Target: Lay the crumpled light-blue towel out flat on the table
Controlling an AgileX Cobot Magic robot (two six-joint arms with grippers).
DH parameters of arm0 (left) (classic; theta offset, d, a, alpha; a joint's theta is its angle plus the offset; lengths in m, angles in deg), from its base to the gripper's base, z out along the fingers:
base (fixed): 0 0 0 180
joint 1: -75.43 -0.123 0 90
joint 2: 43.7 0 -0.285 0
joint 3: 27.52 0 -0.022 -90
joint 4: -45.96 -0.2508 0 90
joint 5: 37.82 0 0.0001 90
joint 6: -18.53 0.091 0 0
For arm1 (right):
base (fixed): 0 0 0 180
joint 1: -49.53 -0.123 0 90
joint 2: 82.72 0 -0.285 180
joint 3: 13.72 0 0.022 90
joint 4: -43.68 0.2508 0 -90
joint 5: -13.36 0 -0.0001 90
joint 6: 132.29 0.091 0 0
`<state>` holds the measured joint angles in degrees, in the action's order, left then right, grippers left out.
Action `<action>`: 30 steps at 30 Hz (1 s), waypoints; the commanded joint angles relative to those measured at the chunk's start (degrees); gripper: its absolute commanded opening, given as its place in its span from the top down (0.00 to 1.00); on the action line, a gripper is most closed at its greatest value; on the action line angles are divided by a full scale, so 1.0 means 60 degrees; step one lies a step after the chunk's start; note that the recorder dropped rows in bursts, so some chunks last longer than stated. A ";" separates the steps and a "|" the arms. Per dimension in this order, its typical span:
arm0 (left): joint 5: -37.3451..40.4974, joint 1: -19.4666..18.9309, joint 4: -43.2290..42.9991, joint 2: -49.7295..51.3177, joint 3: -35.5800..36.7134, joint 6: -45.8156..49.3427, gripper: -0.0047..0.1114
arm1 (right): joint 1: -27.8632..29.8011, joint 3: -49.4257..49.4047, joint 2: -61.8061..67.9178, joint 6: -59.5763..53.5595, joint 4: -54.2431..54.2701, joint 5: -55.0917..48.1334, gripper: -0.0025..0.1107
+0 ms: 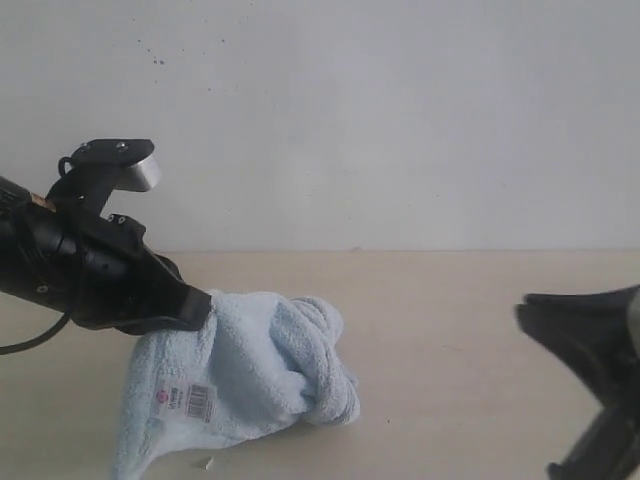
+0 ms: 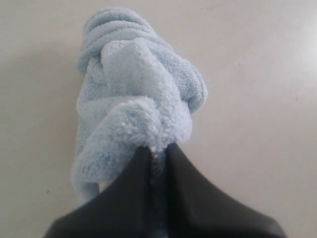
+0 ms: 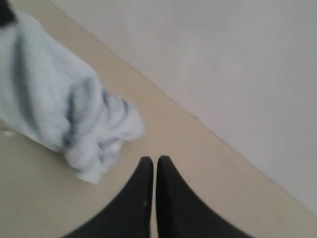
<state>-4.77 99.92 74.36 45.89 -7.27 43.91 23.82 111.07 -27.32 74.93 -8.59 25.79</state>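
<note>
Towel (image 1: 250,360), one, crumpled, pinched by left tool (image 2: 157,148); right tool (image 3: 154,160) closed.

Left arm, glossy black casing (image 1: 60,265): matte black tapered left gripper (image 1: 205,308), black bracket (image 1: 95,165) bearing a silver-faced camera housing (image 1: 143,174), thin black cable (image 1: 25,343). Matching matte black tapered right gripper (image 3: 154,159).

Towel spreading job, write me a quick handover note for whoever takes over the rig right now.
Left gripper: shut, pinching a fold of the towel.
Right gripper: shut, empty, clear of the towel, off to the right in the exterior view.
The towel is bunched in a heap on the table, with its white label showing.
Done: one grip taken.
Left to do: get a second hold, pull the cloth apart, lay it flat.
</note>
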 commanded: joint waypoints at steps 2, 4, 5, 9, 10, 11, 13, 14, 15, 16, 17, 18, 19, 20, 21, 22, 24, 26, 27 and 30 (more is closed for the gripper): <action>0.0511 0.0020 0.0007 0.0042 0.0033 0.0252 0.93 | -0.0014 0.0720 0.1983 0.1555 0.0350 0.4482 0.95; 0.0529 0.0020 0.0007 0.0042 0.0033 0.0252 0.93 | -0.0014 0.0857 0.2329 0.1793 0.0368 0.5069 0.95; 0.0504 0.0020 0.0021 0.0042 0.0033 0.0252 0.93 | -0.0014 0.0902 0.2471 0.1793 0.0368 0.5033 0.95; 0.0463 0.0020 0.0079 0.0042 0.0033 0.0252 0.93 | -0.0014 0.0941 0.2722 0.1070 0.0386 0.2090 0.95; 0.0463 0.0020 0.0124 0.0042 0.0033 0.0252 0.93 | -0.0014 0.0991 0.2809 0.0093 0.0345 0.0749 0.95; 0.0463 0.0020 0.0144 0.0042 0.0033 0.0252 0.93 | -0.0014 0.1092 0.2907 -0.1374 0.0327 -0.0783 0.95; 0.0463 0.0020 0.0200 0.0042 0.0033 0.0252 0.93 | -0.0014 0.1380 0.3124 -0.4815 0.0291 -0.3870 0.95; 0.0386 0.0020 0.0194 0.0042 0.0033 0.0252 0.93 | 0.0028 0.1593 0.3271 -0.5747 0.0183 -0.5233 0.95; 0.0213 0.0020 0.0194 0.0042 0.0033 0.0252 0.93 | 0.0133 0.1800 0.3404 -0.5736 0.0006 -0.6138 0.95; 0.0144 0.0020 0.0194 0.0042 0.0033 0.0252 0.93 | 0.0313 0.1994 0.3570 -0.4974 -0.0290 -0.6497 0.95; 0.0126 0.0020 0.0194 0.0042 0.0033 0.0252 0.93 | 0.0494 0.2224 0.3743 -0.3635 -0.0586 -0.6680 0.95; 0.0126 0.0020 0.0194 0.0042 0.0033 0.0252 0.93 | 0.0629 0.2452 0.3884 -0.2334 -0.0758 -0.6838 0.95; 0.0148 0.0020 0.0133 0.0042 0.0033 0.0252 0.93 | 0.0781 0.2771 0.4073 -0.0586 -0.0806 -0.7109 0.95; 0.0194 0.0020 0.0106 0.0042 0.0033 0.0252 0.93 | 0.0869 0.3131 0.4265 0.1027 -0.0618 -0.7425 0.95; 0.0215 0.0020 0.0083 0.0042 0.0033 0.0252 0.93 | 0.0886 0.3430 0.4462 0.1772 -0.0037 -0.7660 0.95; 0.0215 0.0020 0.0083 0.0042 0.0033 0.0252 0.93 | 0.0862 0.3806 0.4641 0.1589 0.0975 -0.7845 0.95; 0.0215 0.0020 0.0083 0.0042 0.0033 0.0252 0.93 | 0.0614 0.4500 0.4918 -0.2195 0.4220 -0.7993 0.95; 0.0139 0.0020 0.0083 0.0042 0.0033 0.0252 0.93 | 0.0252 0.5034 0.5208 -0.7089 0.8439 -0.8541 0.95; 0.0139 0.0020 0.0083 0.0042 0.0033 0.0252 0.93 | 0.0045 0.5185 0.5344 -0.8741 1.0201 -0.8789 0.95; 0.0160 0.0020 0.0083 0.0042 0.0033 0.0252 0.93 | -0.0545 0.5329 0.5730 -1.0283 1.2188 -0.9026 0.95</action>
<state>-3.13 99.92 74.62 46.12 -7.27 45.09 22.98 141.88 5.51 26.15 52.08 -26.79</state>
